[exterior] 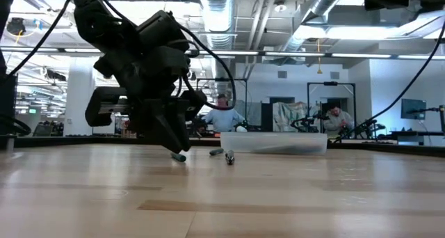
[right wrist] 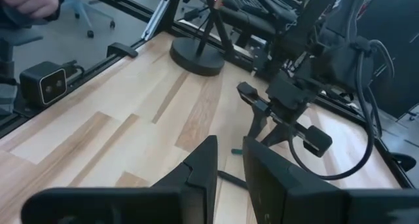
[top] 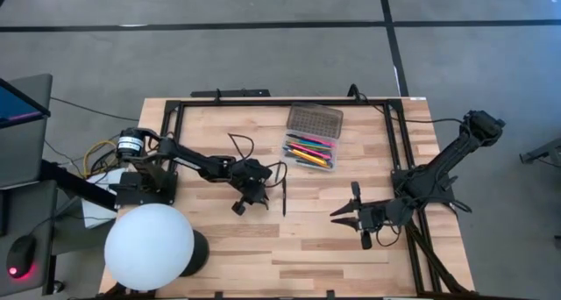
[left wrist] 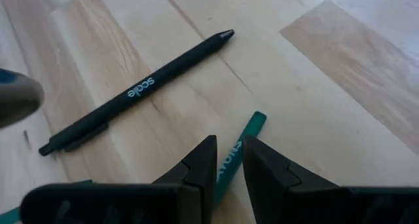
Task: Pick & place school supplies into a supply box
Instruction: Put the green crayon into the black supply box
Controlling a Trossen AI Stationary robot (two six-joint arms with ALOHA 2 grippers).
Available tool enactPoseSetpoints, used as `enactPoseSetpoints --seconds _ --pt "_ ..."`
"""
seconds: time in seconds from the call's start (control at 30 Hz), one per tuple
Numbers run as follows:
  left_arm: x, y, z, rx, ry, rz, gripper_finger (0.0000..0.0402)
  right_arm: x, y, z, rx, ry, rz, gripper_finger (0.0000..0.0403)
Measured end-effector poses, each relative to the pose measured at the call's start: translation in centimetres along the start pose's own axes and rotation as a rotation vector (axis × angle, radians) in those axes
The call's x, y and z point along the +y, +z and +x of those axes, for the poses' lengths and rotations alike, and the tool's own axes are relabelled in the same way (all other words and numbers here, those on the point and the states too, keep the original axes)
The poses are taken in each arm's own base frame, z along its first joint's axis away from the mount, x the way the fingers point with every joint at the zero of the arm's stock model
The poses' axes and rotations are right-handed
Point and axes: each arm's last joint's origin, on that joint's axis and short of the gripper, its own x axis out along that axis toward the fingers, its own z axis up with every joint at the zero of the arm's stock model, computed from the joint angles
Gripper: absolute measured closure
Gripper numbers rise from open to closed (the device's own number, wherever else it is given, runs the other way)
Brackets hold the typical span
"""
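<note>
Bright, even overhead light; soft shadows, wrist-view foregrounds blurred.

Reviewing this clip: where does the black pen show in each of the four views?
High view: black pen at mid-table, just right of the left tool.
Low view: likely the small dark end right of that tool.
Left wrist view: just beyond the tool, marked "scale".
Right wrist view: thin dark line before the left tool.
Shared landmark: the left tool.
</note>
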Motion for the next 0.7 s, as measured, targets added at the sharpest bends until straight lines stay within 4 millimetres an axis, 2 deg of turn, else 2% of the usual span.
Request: enactPoseSetpoints --seconds 0.47,0.7 --pt "0.3 -1.3 -0.4 0.038 -0.023 -0.051 0.0334 0.0 0.0 0.0 0.0 0.001 0.0 0.0336" --pt "0.4 -1.7 -0.5 0.105 0.032 -0.171 0.0334 0.0 0.0 0.0 0.0 0.001 0.001 0.0336"
